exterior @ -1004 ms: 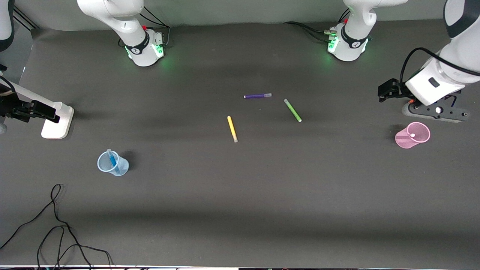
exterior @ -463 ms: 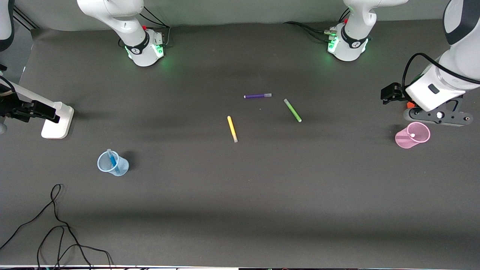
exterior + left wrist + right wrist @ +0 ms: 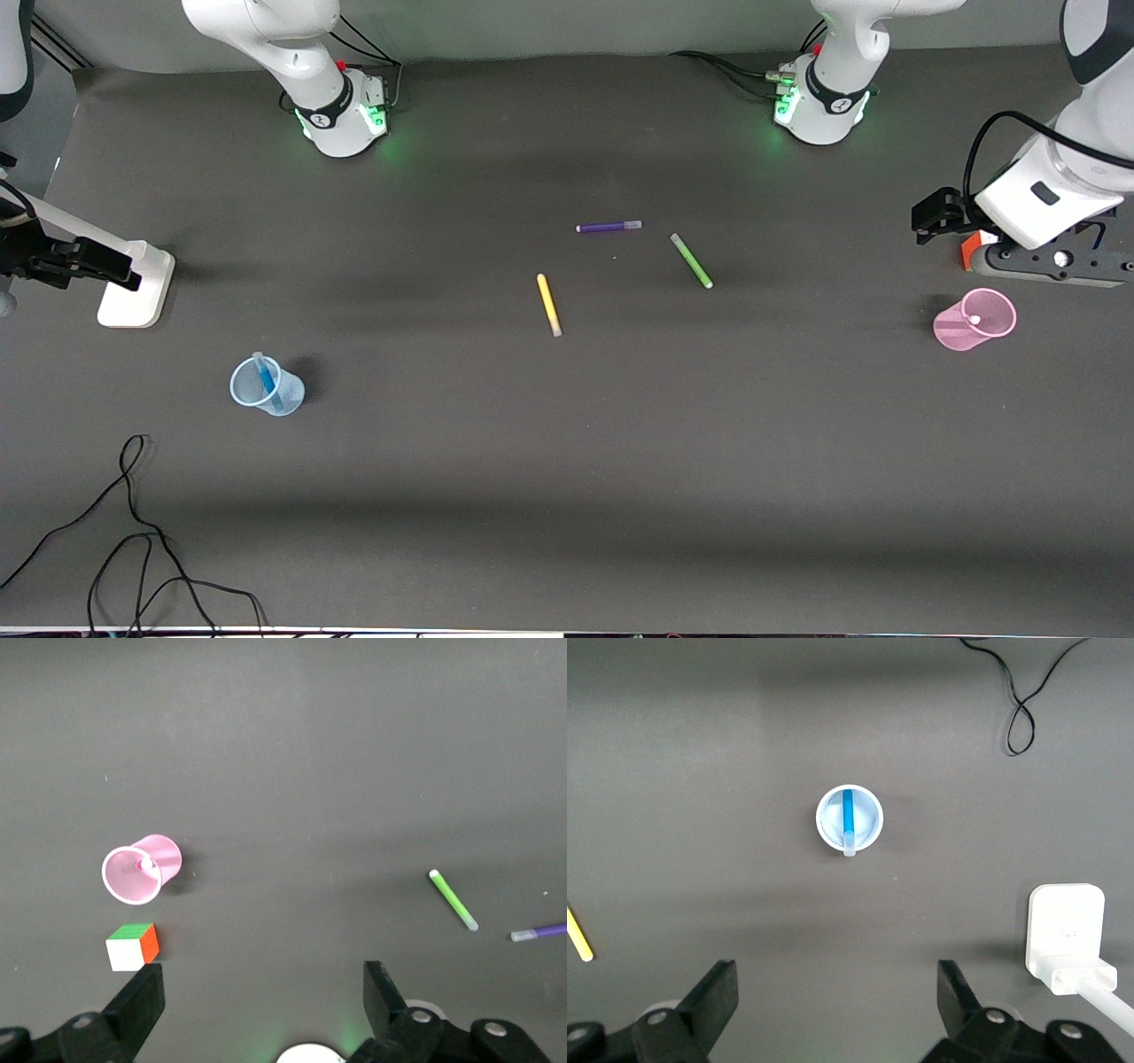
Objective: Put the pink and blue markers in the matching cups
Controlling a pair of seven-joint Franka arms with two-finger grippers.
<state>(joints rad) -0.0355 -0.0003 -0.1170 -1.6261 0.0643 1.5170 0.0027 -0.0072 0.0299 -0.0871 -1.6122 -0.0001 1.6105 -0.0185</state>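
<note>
The pale blue cup (image 3: pixel 291 390) stands toward the right arm's end of the table with the blue marker (image 3: pixel 265 379) leaning inside it; the right wrist view looks straight down on this cup (image 3: pixel 824 819) and marker (image 3: pixel 848 815). The pink cup (image 3: pixel 950 330) stands at the left arm's end with the pink marker in it, only its pale cap (image 3: pixel 974 319) showing. The left wrist view shows that cup (image 3: pixel 164 855) too. My left gripper (image 3: pixel 261 979) hangs open and empty over the table beside the cube. My right gripper (image 3: pixel 835 974) is open and empty, apart from the blue cup.
A multicoloured cube (image 3: pixel 133 946) sits next to the pink cup. Purple (image 3: pixel 609 227), green (image 3: pixel 691 260) and yellow (image 3: pixel 548 304) pens lie mid-table. A white power adapter (image 3: pixel 135 285) sits near the right gripper, and a black cable (image 3: pixel 133 532) loops at the front edge.
The left arm's hand has risen and drawn away from the pink cup toward the table's end, uncovering the cube's orange side. The right arm has stayed still.
</note>
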